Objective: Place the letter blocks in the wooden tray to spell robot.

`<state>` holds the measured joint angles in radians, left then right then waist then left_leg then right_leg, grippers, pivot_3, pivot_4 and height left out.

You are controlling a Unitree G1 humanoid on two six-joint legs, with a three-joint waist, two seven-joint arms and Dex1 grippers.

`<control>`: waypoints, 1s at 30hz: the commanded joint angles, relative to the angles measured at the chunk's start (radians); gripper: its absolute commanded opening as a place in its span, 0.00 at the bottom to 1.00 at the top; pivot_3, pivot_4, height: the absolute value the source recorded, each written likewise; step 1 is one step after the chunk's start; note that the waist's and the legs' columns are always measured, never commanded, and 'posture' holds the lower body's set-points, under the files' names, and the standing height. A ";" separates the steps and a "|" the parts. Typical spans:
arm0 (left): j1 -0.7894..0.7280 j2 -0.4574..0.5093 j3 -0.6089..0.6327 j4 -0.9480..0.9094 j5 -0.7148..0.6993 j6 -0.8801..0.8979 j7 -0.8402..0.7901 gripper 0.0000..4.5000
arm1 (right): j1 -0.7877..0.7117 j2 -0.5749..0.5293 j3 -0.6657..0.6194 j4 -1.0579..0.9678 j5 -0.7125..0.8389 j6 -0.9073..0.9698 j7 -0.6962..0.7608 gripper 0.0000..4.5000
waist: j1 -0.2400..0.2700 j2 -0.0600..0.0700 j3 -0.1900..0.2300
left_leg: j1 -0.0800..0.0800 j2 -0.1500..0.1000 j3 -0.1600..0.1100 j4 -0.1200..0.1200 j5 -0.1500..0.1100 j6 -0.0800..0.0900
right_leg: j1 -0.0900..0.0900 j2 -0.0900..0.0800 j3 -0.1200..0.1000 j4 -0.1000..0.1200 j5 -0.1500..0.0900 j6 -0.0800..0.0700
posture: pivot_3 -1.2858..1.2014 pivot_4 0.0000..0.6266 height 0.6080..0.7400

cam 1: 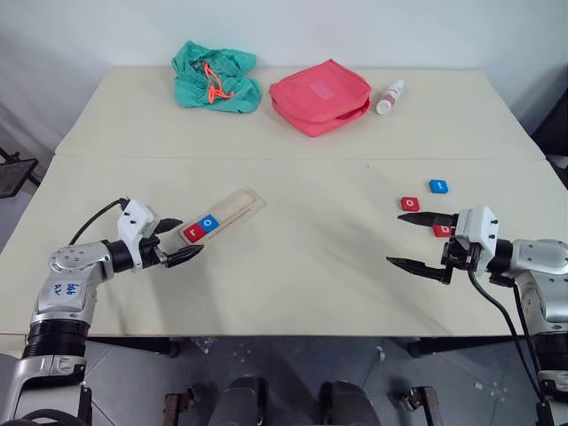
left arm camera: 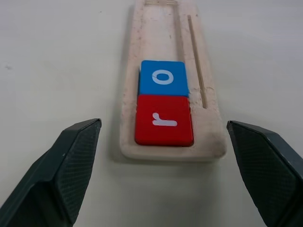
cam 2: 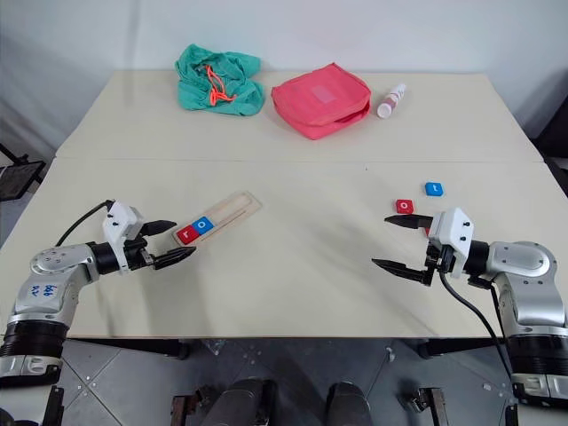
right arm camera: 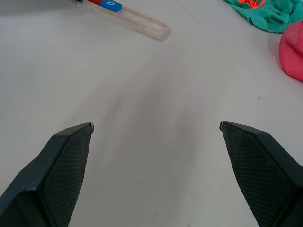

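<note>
Left wrist view gives me the wooden tray (left arm camera: 171, 90) end-on, a red "r" block (left arm camera: 164, 120) and a blue "o" block (left arm camera: 163, 78) seated touching at its near end. I'd judge the tiles light, stiff and smooth-faced, best pinched across opposite edges. My left gripper (cam 1: 181, 241) stands wide open, empty, just beside the tray's end. Well apart on the table (cam 1: 311, 266), a blue "t" (cam 1: 437, 185) and red "o" (cam 1: 409, 203) lie near my right gripper (cam 1: 417, 240), also wide open; a third red tile (cam 1: 441, 231) sits behind it, letter hidden.

A third red block (cam 1: 442, 231) sits partly hidden behind the right gripper (cam 1: 415, 240) — its letter cannot be read; the loose red block's (cam 2: 405, 206) letter is an "o".
</note>
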<state>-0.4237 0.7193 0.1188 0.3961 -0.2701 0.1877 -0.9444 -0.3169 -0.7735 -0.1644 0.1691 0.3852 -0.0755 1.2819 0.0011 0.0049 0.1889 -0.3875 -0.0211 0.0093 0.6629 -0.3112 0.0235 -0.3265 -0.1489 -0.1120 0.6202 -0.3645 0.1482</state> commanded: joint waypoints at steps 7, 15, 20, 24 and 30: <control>-0.057 -0.004 -0.066 0.094 0.080 -0.040 -0.022 1.00 | 0.016 -0.010 -0.029 -0.049 0.026 0.009 -0.027 0.99 | 0.005 0.000 0.000 | 0.000 0.000 0.000 0.001 0.000 0.000 | 0.000 0.000 0.000 0.001 0.000 0.000 | 0.52 0.24 1.00; -0.071 0.004 -0.084 0.105 0.095 -0.067 -0.043 0.75 | 0.005 -0.010 -0.025 -0.042 0.024 0.007 -0.037 1.00 | 0.013 0.000 0.000 | 0.001 0.000 0.000 0.002 0.000 0.000 | 0.000 0.000 0.001 0.001 0.000 0.000 | 0.52 0.24 1.00; -0.070 -0.002 -0.095 0.014 0.078 -0.037 -0.070 0.75 | -0.017 -0.017 -0.025 -0.015 0.021 0.005 -0.026 1.00 | 0.014 0.000 0.000 | 0.000 0.000 0.000 0.002 0.000 0.000 | 0.000 0.000 0.000 0.001 0.000 0.000 | 0.52 0.24 1.00; -0.084 -0.023 -0.135 -0.099 0.067 -0.002 -0.096 0.75 | -0.031 -0.042 -0.028 0.025 0.026 0.004 0.021 1.00 | 0.024 0.000 0.000 | 0.000 0.000 0.000 0.002 0.000 0.000 | 0.000 0.000 0.001 0.001 0.000 0.000 | 0.52 0.24 1.00; -0.152 -0.113 -0.208 -0.193 0.062 0.006 -0.126 0.75 | -0.029 -0.122 -0.034 0.117 0.015 -0.014 0.127 1.00 | 0.025 -0.001 0.000 | -0.002 -0.001 -0.001 0.003 0.000 0.001 | 0.000 0.000 0.000 0.000 0.000 0.000 | 0.52 0.24 1.00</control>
<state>-0.5442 0.6077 -0.0792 0.2502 -0.1975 0.2071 -1.0598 -0.3421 -0.8713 -0.1651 0.2848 0.3868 -0.0697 1.3810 0.0265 0.0042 0.1893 -0.3898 -0.0217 0.0087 0.6660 -0.3109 0.0244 -0.3261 -0.1490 -0.1125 0.6199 -0.3645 0.1482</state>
